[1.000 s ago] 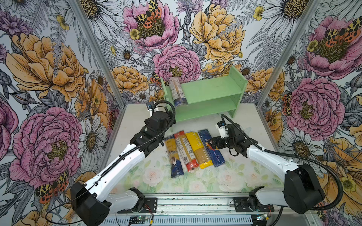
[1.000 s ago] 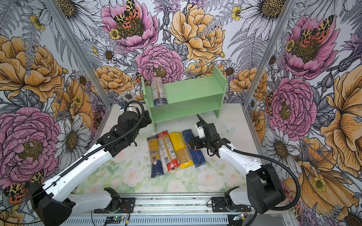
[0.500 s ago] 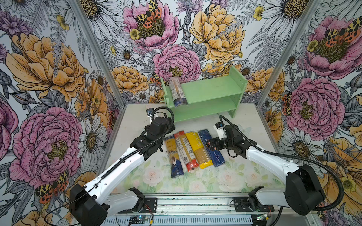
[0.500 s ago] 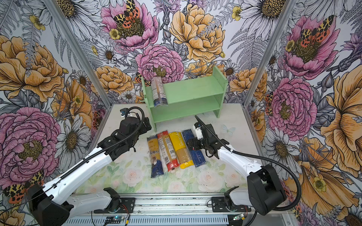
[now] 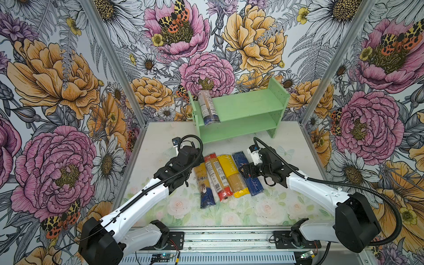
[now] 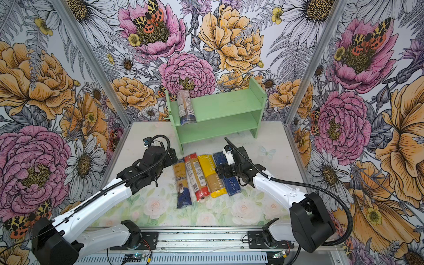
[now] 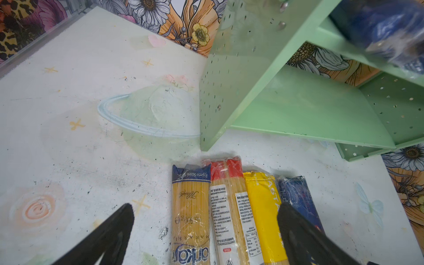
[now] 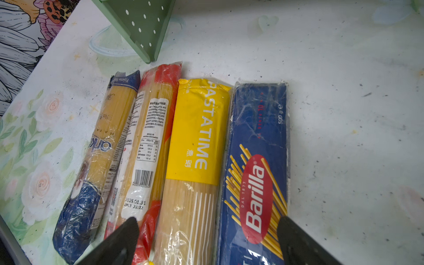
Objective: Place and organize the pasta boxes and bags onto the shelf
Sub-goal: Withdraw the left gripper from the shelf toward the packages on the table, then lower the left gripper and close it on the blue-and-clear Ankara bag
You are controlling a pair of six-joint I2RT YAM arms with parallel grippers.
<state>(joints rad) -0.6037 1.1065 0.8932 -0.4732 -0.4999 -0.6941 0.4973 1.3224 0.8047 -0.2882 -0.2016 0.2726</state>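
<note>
pasta packs and a mint-green shelf (image 5: pixel 250 107) on a pale, flower-printed table (image 5: pixel 158 142), with bold floral wallpaper (image 5: pixel 68 80) on three sides.

we see the shelf standing at the back of the table, two tiers between pegholed side panels. on its top tier, at the left end in both top views, lies a blue-ended bag (image 5: pixel 207 107), with its dark end poking over the front edge.

in front of the shelf, four long packs lie side by side on the table, their far ends near the shelf's left foot. from left to right in both top views they are a second blue-ended bag (image 5: pixel 203 181), a red-ended bag (image 5: pixel 215 177), a yellow bag (image 5: pixel 230 172) and a dark blue barilla box (image 5: pixel 253 185).

the left gripper (image 7: pixel 206 205) hangs at the left of the row. in its wrist view the jaws are spread wide, one fingertip over bare table and the other over the seam between yellow bag and box. it grips nothing.

the right gripper (image 8: pixel 207 219) reaches in from the right, above the packs. its jaws are just as wide, one fingertip over the red-ended bag and the other by the box's outer edge. it holds nothing. no finger touches a pack.
</note>
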